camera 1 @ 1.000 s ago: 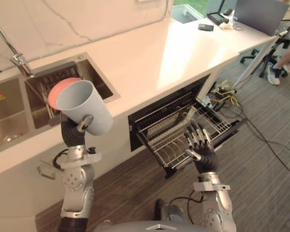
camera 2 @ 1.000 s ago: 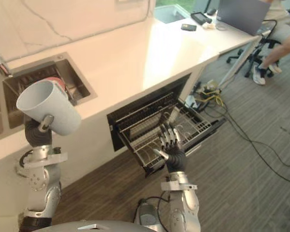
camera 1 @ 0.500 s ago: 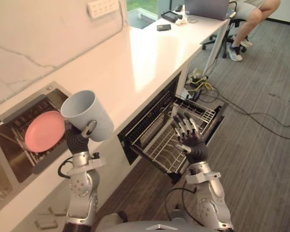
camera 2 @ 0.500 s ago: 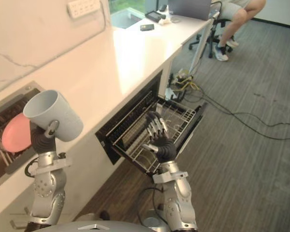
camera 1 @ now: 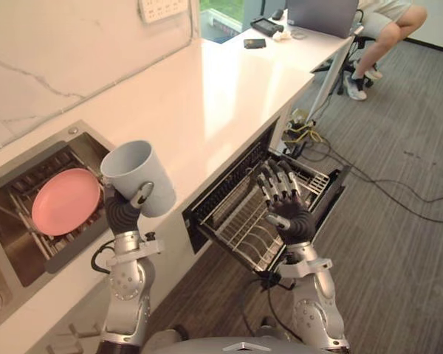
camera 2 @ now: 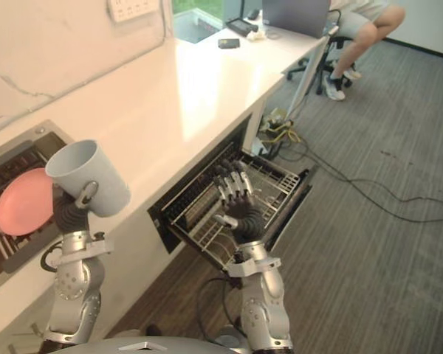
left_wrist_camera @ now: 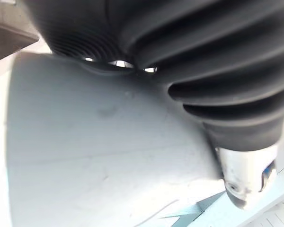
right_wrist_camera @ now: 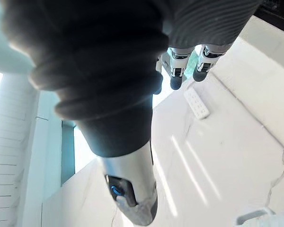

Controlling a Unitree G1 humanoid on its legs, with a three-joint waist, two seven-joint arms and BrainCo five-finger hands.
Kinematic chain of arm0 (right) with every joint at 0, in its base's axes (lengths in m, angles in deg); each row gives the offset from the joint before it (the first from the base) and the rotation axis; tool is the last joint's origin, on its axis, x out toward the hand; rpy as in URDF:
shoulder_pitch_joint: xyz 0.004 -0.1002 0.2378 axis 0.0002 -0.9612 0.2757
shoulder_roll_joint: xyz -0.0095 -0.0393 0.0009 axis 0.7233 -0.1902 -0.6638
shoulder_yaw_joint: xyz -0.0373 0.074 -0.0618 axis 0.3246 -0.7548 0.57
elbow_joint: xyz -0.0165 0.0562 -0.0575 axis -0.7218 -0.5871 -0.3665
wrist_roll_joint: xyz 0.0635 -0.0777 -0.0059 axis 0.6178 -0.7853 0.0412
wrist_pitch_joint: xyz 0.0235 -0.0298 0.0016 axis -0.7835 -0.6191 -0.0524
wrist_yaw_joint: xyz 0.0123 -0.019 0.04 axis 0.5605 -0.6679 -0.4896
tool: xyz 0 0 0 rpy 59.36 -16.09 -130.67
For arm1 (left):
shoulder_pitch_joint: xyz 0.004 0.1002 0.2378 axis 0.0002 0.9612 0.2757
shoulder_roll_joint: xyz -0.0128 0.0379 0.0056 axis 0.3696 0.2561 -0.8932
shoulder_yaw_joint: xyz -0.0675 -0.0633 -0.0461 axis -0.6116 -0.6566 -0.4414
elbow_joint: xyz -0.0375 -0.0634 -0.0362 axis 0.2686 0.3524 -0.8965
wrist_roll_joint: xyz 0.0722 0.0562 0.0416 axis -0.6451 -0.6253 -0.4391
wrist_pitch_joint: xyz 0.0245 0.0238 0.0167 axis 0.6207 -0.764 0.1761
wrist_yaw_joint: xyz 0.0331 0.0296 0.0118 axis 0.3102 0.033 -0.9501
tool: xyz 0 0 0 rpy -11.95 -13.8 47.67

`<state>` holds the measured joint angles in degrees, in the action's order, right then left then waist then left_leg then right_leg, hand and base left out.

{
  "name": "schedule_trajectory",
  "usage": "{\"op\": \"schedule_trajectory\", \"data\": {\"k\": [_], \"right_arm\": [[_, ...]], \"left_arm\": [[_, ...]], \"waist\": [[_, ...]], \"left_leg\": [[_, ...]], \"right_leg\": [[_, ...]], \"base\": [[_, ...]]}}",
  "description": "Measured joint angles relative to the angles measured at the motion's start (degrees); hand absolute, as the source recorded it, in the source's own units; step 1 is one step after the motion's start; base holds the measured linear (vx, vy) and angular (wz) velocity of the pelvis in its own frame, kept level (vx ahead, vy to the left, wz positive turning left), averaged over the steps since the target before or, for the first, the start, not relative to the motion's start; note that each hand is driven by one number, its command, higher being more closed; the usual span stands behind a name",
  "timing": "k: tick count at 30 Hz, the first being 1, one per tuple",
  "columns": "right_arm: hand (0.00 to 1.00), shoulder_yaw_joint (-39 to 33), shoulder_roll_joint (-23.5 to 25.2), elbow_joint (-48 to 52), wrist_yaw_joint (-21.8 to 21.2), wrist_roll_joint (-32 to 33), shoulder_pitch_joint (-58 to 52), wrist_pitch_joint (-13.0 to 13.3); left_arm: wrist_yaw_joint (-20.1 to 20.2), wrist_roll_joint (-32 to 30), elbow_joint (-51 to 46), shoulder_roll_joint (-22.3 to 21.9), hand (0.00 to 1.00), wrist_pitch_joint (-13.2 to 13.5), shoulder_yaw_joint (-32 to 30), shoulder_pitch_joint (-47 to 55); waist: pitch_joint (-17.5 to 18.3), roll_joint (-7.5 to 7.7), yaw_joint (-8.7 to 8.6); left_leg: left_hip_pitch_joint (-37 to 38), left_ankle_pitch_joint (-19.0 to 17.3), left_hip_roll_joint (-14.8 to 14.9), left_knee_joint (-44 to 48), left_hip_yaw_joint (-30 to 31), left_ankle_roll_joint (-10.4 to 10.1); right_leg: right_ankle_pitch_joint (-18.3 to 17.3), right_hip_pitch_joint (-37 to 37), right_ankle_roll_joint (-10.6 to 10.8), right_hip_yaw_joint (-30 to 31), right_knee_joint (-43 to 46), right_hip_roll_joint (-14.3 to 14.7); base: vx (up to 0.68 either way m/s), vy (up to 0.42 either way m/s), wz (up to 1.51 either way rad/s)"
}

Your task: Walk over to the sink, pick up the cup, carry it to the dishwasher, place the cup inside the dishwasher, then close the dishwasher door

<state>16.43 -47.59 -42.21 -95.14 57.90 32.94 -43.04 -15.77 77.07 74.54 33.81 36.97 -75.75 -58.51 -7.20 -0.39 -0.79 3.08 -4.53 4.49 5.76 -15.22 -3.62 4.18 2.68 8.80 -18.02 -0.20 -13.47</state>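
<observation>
cup (camera 1: 138, 177), clamped in the curled fingers of the left hand (camera 1: 122, 212) above the front edge of the counter (camera 1: 207, 96), may slip or clip that edge while lowering to the open dishwasher rack (camera 1: 240, 225), where the right hand (camera 1: 284, 206) hovers empty, fingers spread apart.
</observation>
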Motion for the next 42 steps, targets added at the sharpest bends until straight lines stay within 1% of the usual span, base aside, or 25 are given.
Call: {"op": "schedule_trajectory", "data": {"k": [1, 3, 4, 5, 6, 8, 9, 11, 12, 15, 17, 19, 25, 29, 30, 32, 34, 37, 42], "right_arm": [[0.0, 0.3, 0.0, 0.0, -0.4, 0.8, 0.1, -0.5], [0.0, 2.0, -0.1, 0.0, -1.3, 3.3, 0.7, -2.8], [0.0, 2.3, -0.1, 0.0, -1.5, 3.8, 0.8, -3.4], [0.0, 2.8, -0.1, 0.0, -1.9, 4.3, 1.1, -4.5], [0.0, 3.1, -0.2, 0.0, -2.3, 4.8, 1.2, -5.1], [0.0, 4.5, -1.0, 0.0, -2.5, 6.2, 2.1, -7.2], [0.0, 4.9, -1.2, 0.0, -2.5, 6.2, 2.3, -7.7], [0.0, 6.2, -1.4, -0.1, -2.2, 6.3, 2.8, -8.9], [0.0, 7.0, -1.4, -0.1, -2.0, 6.3, 3.2, -9.2], [0.0, 8.8, -1.9, -0.2, 0.0, 6.3, 4.9, -9.2], [0.0, 10.0, -2.5, -0.2, 0.6, 6.3, 5.7, -9.2], [0.0, 10.8, -3.0, -0.3, 2.6, 6.3, 6.7, -9.4], [0.0, 12.5, -3.6, -2.9, 7.6, 6.2, 9.5, -9.8], [0.0, 14.4, -3.6, -3.9, 11.2, 5.0, 12.6, -11.1], [0.0, 14.7, -3.6, -4.5, 11.5, 4.7, 13.3, -11.4], [0.0, 15.6, -3.6, -5.0, 13.2, 3.8, 14.1, -12.2], [0.0, 15.9, -3.6, -5.0, 14.1, 3.6, 14.6, -13.2], [0.0, 16.7, -3.6, -5.1, 15.8, 3.7, 16.0, -13.9], [0.0, 17.8, -3.5, -5.8, 16.7, 3.6, 18.5, -15.5]], "left_arm": [[-1.4, -1.9, 0.0, 0.0, 1.0, -0.1, -0.1, 0.2], [-7.2, -9.4, 0.1, 0.0, 1.0, -1.9, -0.7, 0.6], [-8.7, -11.2, 0.1, 0.0, 1.0, -2.4, -0.7, 0.6], [-11.2, -14.3, 0.1, 0.0, 1.0, -3.0, -0.8, 0.5], [-12.7, -16.2, 0.1, 0.0, 1.0, -3.2, -0.9, 0.5], [-18.4, -23.7, 0.1, 0.0, 1.0, -3.4, -1.6, 0.5], [-19.6, -25.3, 0.1, 0.0, 1.0, -3.4, -1.6, 0.5], [-24.1, -32.2, 0.5, -0.1, 1.0, -4.4, -1.5, 0.4], [-25.3, -35.7, 1.1, -0.2, 1.0, -5.4, -1.3, 0.2], [-26.3, -39.4, 3.7, 0.2, 1.0, -7.4, -0.1, -1.8], [-26.6, -40.6, 5.0, 0.2, 1.0, -8.3, 1.0, -2.8], [-26.9, -41.2, 5.1, 0.3, 1.0, -8.8, 1.8, -2.9], [-26.9, -41.0, 8.0, 0.8, 1.0, -8.9, 4.6, -4.5], [-26.9, -40.6, 9.4, 1.2, 1.0, -8.8, 6.8, -5.6], [-26.9, -40.6, 9.4, 1.2, 1.0, -8.8, 7.3, -5.9], [-26.9, -40.6, 9.5, 1.3, 1.0, -8.8, 8.6, -7.2], [-26.9, -40.6, 9.5, 1.3, 1.0, -8.8, 9.5, -7.7], [-26.8, -40.5, 9.5, 1.3, 1.0, -9.3, 10.2, -8.1], [-26.4, -40.5, 9.6, 1.3, 1.0, -9.6, 12.3, -9.0]], "waist": [[0.1, 0.21, 0.09], [0.5, 0.95, 0.21], [0.6, 1.1, 0.19], [0.7, 1.26, 0.14], [0.7, 1.27, 0.11], [0.8, 1.29, -0.08], [0.8, 1.34, 0.0], [0.8, 1.33, 0.04], [1.0, 1.33, -0.03], [1.1, 1.52, -0.15], [1.2, 1.66, -0.34], [1.3, 1.71, -0.25], [2.1, 1.67, -0.29], [2.7, 1.61, -0.27], [2.7, 1.61, -0.31], [2.8, 1.55, -0.38], [2.9, 1.39, -0.26], [3.2, 0.93, -0.29], [3.7, 0.11, -0.5]], "left_leg": [[0.0, 0.0, 0.2, 0.0, -0.2, 0.0], [0.0, 0.2, 1.0, 0.0, -0.6, -0.4], [0.0, 0.3, 1.1, -0.1, -0.6, -0.5], [0.0, 0.4, 1.4, -0.1, -0.7, -0.7], [0.0, 0.5, 1.5, -0.1, -0.7, -0.8], [0.1, 0.7, 2.0, -0.3, -1.1, -1.1], [0.2, 0.7, 2.0, -0.4, -1.3, -1.2], [1.0, 1.1, 2.3, -1.2, -1.6, -1.4], [1.1, 1.1, 2.3, -1.2, -1.6, -1.5], [1.1, 2.0, 2.2, -2.3, -1.2, -1.5], [1.1, 2.9, 2.0, -3.3, -0.4, -1.5], [1.2, 3.5, 2.0, -4.2, -0.2, -1.6], [1.2, 5.1, 1.6, -6.1, 1.2, -1.5], [1.3, 5.4, 1.5, -6.2, 1.5, -1.4], [1.3, 5.6, 1.4, -6.3, 1.6, -1.4], [1.2, 6.6, 1.1, -7.4, 2.5, -1.2], [1.5, 7.2, 1.0, -8.3, 2.6, -1.2], [1.9, 7.8, 1.0, -9.1, 2.6, -1.3], [2.2, 8.8, 0.9, -10.1, 2.8, -1.2]], "right_leg": [[0.3, 0.2, -0.1, 0.0, -0.6, 0.3], [1.3, 0.6, -0.6, 0.1, -2.3, 1.4], [1.5, 0.7, -0.7, 0.1, -2.7, 1.6], [1.7, 0.8, -0.8, 0.0, -3.1, 1.9], [1.7, 0.8, -0.9, 0.0, -3.2, 2.0], [2.3, 0.8, -1.2, 0.0, -3.8, 2.5], [2.5, 0.9, -1.2, 0.0, -4.2, 2.7], [2.7, 1.3, -1.3, -0.3, -4.4, 2.9], [2.7, 1.3, -1.4, -0.6, -4.4, 3.0], [2.9, 1.2, -1.6, -2.1, -4.4, 2.9], [2.9, 1.3, -1.6, -3.3, -4.4, 2.8], [2.9, 1.3, -1.6, -3.5, -4.4, 2.9], [3.1, 1.4, -1.7, -5.0, -4.4, 2.8], [3.2, 1.6, -1.8, -5.2, -4.4, 2.7], [3.3, 1.6, -1.8, -5.3, -4.4, 2.7], [3.3, 1.7, -1.9, -6.2, -4.4, 2.7], [3.4, 1.6, -2.0, -6.4, -4.4, 2.7], [3.5, 1.6, -2.1, -6.3, -4.4, 2.7], [3.7, 1.6, -2.2, -6.5, -4.4, 2.8]], "base": [[-0.06, -0.061, -0.2], [-0.05, -0.059, -0.12], [-0.05, -0.054, -0.07], [-0.04, -0.043, -0.05], [-0.05, -0.046, -0.06], [-0.05, -0.039, -0.1], [-0.04, -0.033, -0.13], [-0.04, -0.031, -0.08], [-0.04, -0.025, -0.01], [-0.04, -0.013, 0.07], [-0.04, -0.012, 0.2], [-0.03, -0.008, 0.13], [-0.03, -0.004, 0.12], [-0.04, 0.005, 0.03], [-0.06, 0.005, 0.1], [-0.05, 0.005, 0.18], [-0.05, 0.0, 0.08], [-0.02, 0.001, 0.0], [-0.01, -0.001, 0.01]]}}
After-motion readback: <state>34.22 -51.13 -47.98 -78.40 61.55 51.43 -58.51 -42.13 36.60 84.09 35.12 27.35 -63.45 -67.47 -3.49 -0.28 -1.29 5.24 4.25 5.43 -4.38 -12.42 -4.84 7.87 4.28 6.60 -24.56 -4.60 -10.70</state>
